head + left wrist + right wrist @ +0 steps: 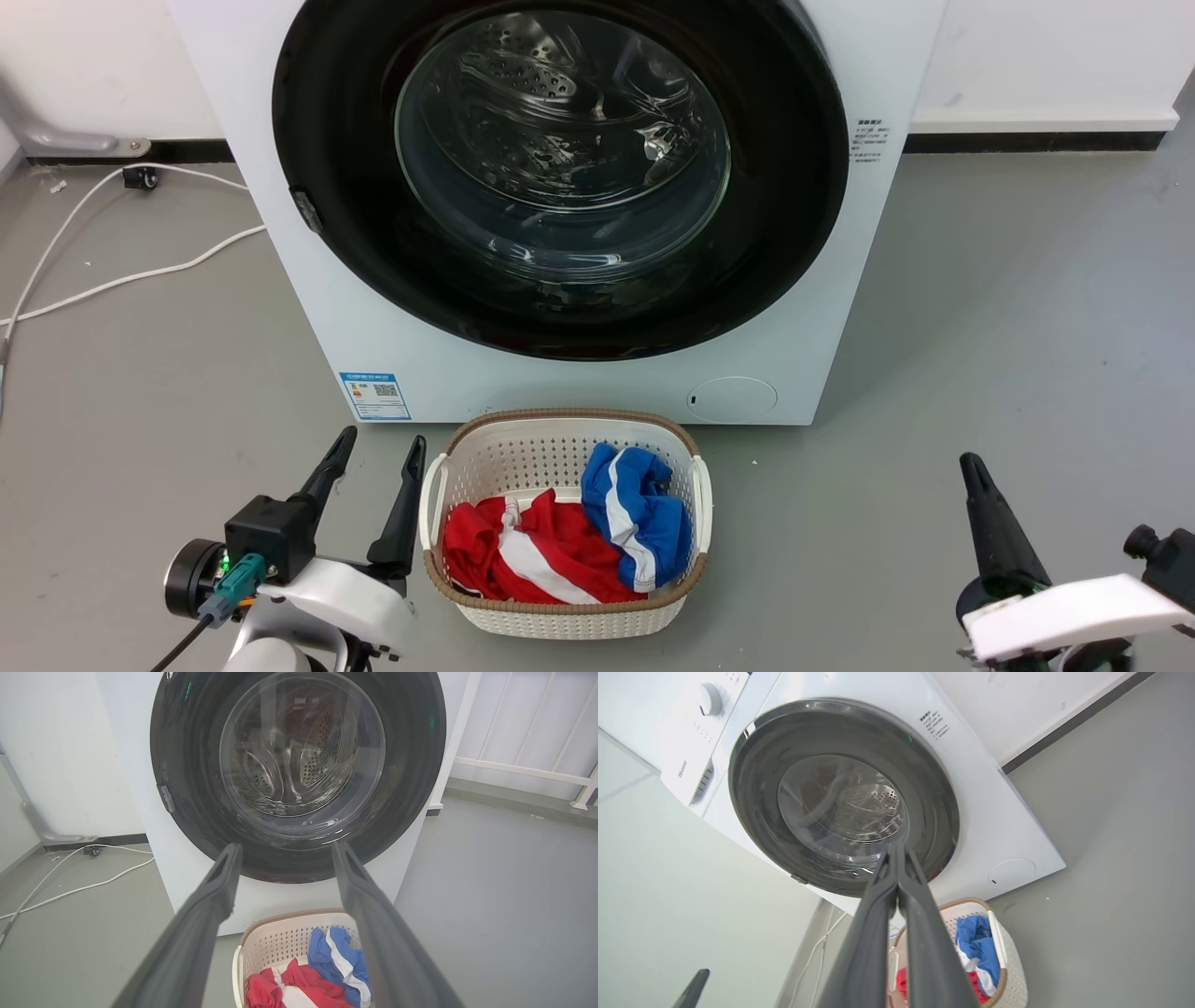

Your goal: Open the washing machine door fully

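Head view: the washing machine door [560, 177] sits closed, flush in the front of the washing machine [308, 280], directly behind the laundry basket [571, 413]. Left gripper [381, 446] is just left of the basket, fingers spread wide, holding nothing. Right gripper [971, 464] is well to the basket's right. The right wrist view shows its fingers pressed together, empty.
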Controlling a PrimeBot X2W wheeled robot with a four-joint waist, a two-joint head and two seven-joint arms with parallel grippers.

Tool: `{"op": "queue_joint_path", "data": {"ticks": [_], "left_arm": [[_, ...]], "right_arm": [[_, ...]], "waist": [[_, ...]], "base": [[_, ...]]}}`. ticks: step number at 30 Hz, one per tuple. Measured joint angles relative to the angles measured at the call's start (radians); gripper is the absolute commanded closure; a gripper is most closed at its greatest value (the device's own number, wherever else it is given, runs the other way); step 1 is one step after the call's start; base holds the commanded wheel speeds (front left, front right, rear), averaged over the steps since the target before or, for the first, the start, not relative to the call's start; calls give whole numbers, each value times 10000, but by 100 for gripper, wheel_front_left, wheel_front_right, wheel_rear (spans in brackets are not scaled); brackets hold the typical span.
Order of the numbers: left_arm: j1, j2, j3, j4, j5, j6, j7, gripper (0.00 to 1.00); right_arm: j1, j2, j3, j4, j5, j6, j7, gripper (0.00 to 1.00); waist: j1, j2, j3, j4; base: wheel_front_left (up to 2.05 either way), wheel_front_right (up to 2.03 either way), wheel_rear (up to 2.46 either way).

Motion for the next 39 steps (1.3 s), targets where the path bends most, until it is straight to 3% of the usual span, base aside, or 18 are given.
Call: {"op": "queue_joint_path", "data": {"ticks": [4, 8, 15, 26, 34, 39], "left_arm": [[0, -35, 21, -13, -8, 15, 0, 0], [0, -69, 88, -94, -10, 31, -2, 0], [-47, -81, 205, -313, -13, 71, -2, 0], [-986, -136, 372, -947, -111, 6, -4, 0], [-1642, -209, 249, -1312, -174, -44, -4, 0], [-1964, -236, 142, -1490, -228, -73, -2, 0]], "right_arm": [[-125, 12, 286, 4, 4171, 0, 2, 100], [-422, 17, 23, 81, 6976, 0, -119, 100], [-1359, -12, -1009, 529, 8287, 0, 370, 100], [-4597, -1567, -1921, 2692, 9866, 0, 1789, 100], [-7652, -3379, -897, 5099, 10295, -2, 3421, 100], [-9580, -4029, 77, 6510, 10161, -2, 4282, 100]], "waist": [[0, 0, -1, -12], [0, 0, 46, -39], [0, 0, 380, -87], [1, 0, 1928, -35], [2, 0, 3107, 267], [3, 0, 3610, 565]], "base": [[0, 0, 0], [0, 0, 0], [0, 0, 0], [0, 0, 0], [0, 0, 0], [0, 0, 0]]}}
